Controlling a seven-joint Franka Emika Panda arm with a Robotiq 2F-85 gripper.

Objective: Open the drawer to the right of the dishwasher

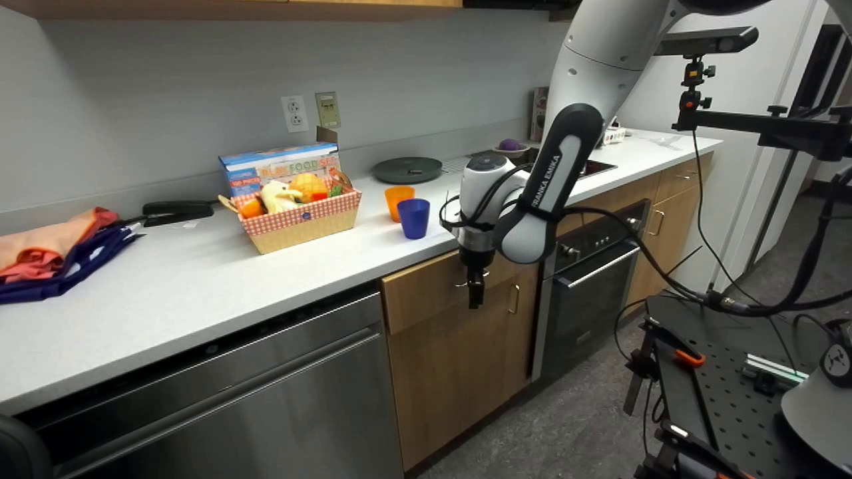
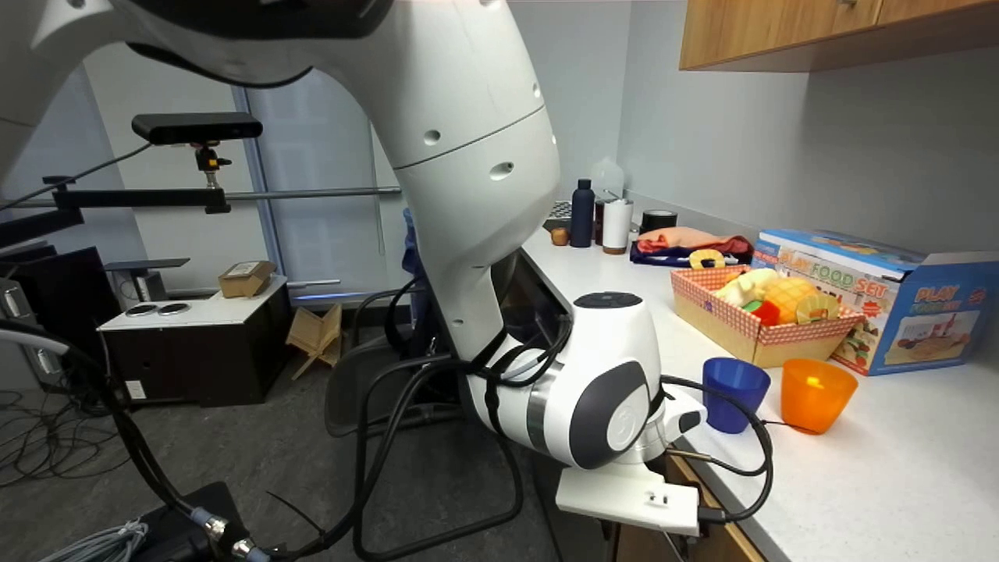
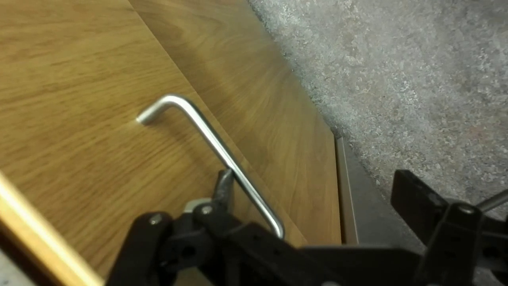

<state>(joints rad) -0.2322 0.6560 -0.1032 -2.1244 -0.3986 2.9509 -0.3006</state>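
1. Wrist view: we find the gripper [image 3: 313, 174] released, its fingers spread well apart. The silver bar handle [image 3: 208, 133] of the drawer [image 3: 79, 95] lies between them. 1 fingertip [image 3: 225, 184] comes right up to the bar in this view; we cannot tell whether it touches. The other stands clear, seen against the grey floor [image 3: 397, 79].

2. In an exterior view, we place the drawer immediately right of the stainless-steel dishwasher [image 1: 266, 412], below the white worktop [image 1: 166, 286] and above a brown cabinet door [image 1: 452, 386]. The gripper points down in front of the handle. We cannot tell whether the drawer is fully closed. On the worktop, we record an orange cup [image 1: 397, 198] just beside a blue cup [image 1: 414, 219], with a basket [image 1: 306, 236] of play food to their left.

3. In an exterior view, we note the white arm [image 2: 484, 156] with its wrist hiding the gripper. A play-food box [image 2: 929, 320] stands just behind the basket. Farther along the worktop, a dark bottle [image 2: 581, 215] stands near a white tumbler [image 2: 616, 225].
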